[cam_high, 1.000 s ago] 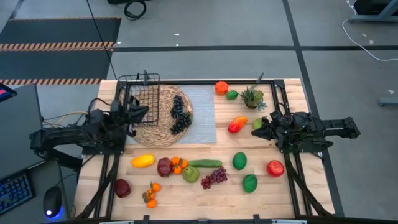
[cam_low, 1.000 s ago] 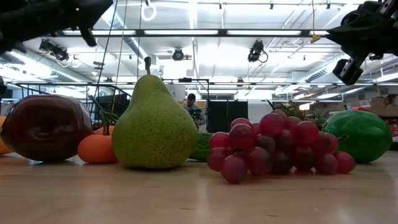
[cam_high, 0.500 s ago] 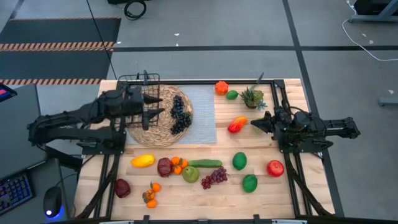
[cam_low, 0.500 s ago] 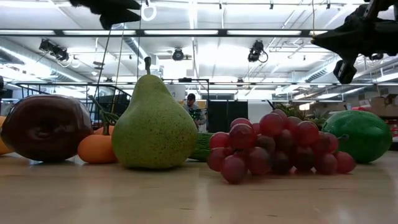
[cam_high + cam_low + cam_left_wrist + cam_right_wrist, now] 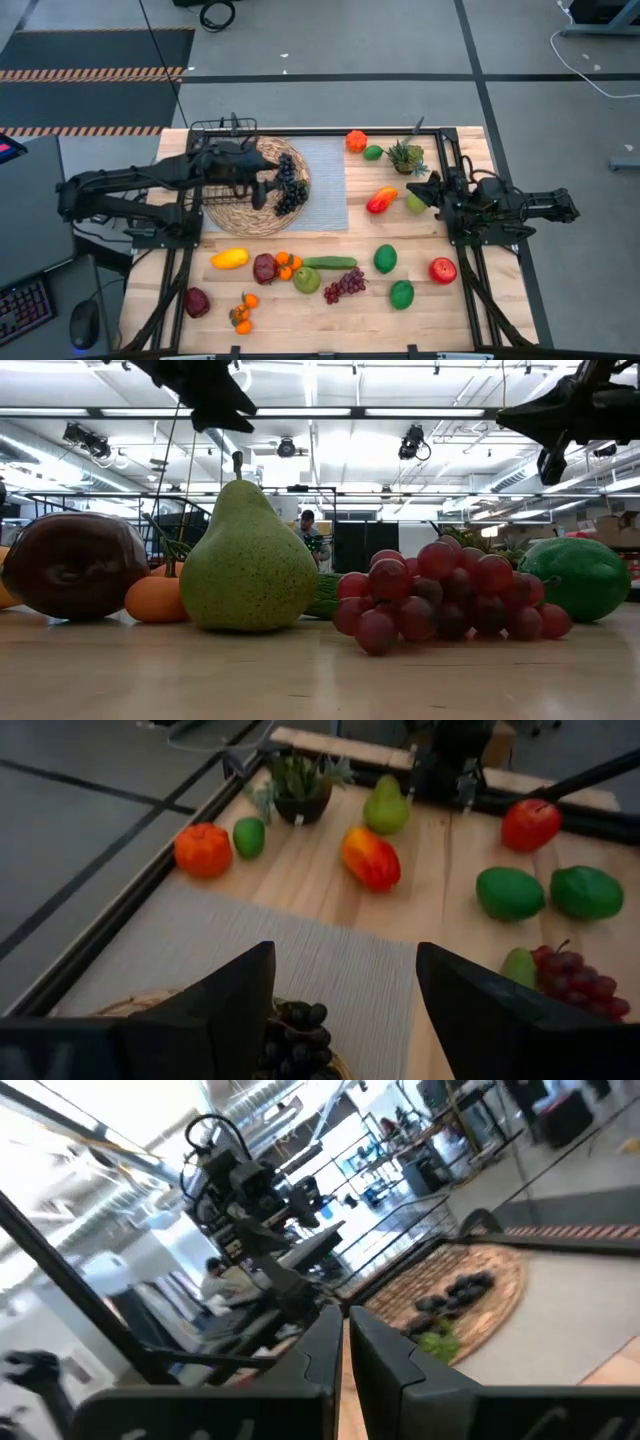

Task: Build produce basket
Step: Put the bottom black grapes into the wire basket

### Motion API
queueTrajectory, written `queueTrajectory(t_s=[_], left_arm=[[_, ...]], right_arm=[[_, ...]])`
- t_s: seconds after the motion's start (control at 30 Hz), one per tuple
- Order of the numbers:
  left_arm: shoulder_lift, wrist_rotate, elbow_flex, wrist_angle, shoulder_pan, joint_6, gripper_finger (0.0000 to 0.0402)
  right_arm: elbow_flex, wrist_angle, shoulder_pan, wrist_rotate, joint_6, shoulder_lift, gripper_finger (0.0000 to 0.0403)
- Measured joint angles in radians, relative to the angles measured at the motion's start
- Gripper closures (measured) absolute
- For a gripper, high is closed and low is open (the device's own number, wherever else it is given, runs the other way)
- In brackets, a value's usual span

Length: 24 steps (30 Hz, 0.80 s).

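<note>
High view: left gripper (image 5: 268, 190) has swung from the table's left edge out over the round woven mat (image 5: 232, 205), and its fingers, pinched a second ago, now stand apart with nothing between them. Dark grapes (image 5: 288, 183) lie just ahead of the fingertips, on the mat. Wire-mesh basket (image 5: 222, 135) sits behind the claw, at the mat's far-left edge, apparently empty. Right gripper (image 5: 417, 194) is clenched and empty, beside the pear-green fruit (image 5: 413, 201) and mango (image 5: 381, 200).

Low view: both arms hang high; pear (image 5: 247, 557) and red grapes (image 5: 440, 597) rest untouched on the table.

Left wrist view: spread fingers (image 5: 215, 1020) straddle the dark grapes directly below.

Right wrist view: fingers pressed shut, mat and grapes well ahead.

Judgement: opening over the grapes suggests a first pick; loading not yet begun.
</note>
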Motion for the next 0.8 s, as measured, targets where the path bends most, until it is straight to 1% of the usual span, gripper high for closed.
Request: queueTrajectory(t_s=[0.1, 0.17, 0.27, 0.37, 0.43, 0.47, 0.6, 0.7, 0.8], left_arm=[[0.03, 0.0, 0.0, 0.003, 0.0, 0.003, 0.0151], [0.045, 0.0, 0.0, 0.006, 0.001, 0.009, 0.015], [0.059, 0.0, 0.0, 0.022, 0.0, 0.018, 0.0151], [0.063, 0.0, 0.0, 0.028, 0.0, 0.016, 0.0151], [0.063, 0.0, 0.0, 0.029, 0.0, 0.016, 0.015], [0.063, 0.0, 0.0, 0.029, 0.0, 0.015, 0.015], [0.063, 0.0, 0.0, 0.038, 0.0, 0.013, 0.0152], [0.063, 0.0, 0.0, 0.041, 0.0, 0.013, 0.0151], [0.063, 0.0, 0.0, 0.041, 0.0, 0.013, 0.015]], right_arm=[[0.0, 0.001, 0.0, 0.001, -0.008, 0.0, 0.0373], [0.0, 0.01, 0.0, 0.024, -0.048, 0.0, 0.0373], [0.0, 0.097, 0.0, 0.061, -0.199, 0.003, 0.0371], [0.0, 0.268, 0.0, 0.069, -0.355, 0.024, 0.0351], [0.001, 0.362, 0.0, 0.066, -0.435, 0.045, 0.0326], [0.008, 0.378, 0.0, 0.067, -0.456, 0.056, 0.0311], [0.081, 0.356, -0.001, 0.129, -0.493, 0.131, 0.0234], [0.166, 0.332, -0.001, 0.159, -0.532, 0.22, 0.0177], [0.28, 0.295, -0.001, 0.179, -0.588, 0.329, 0.0138]])
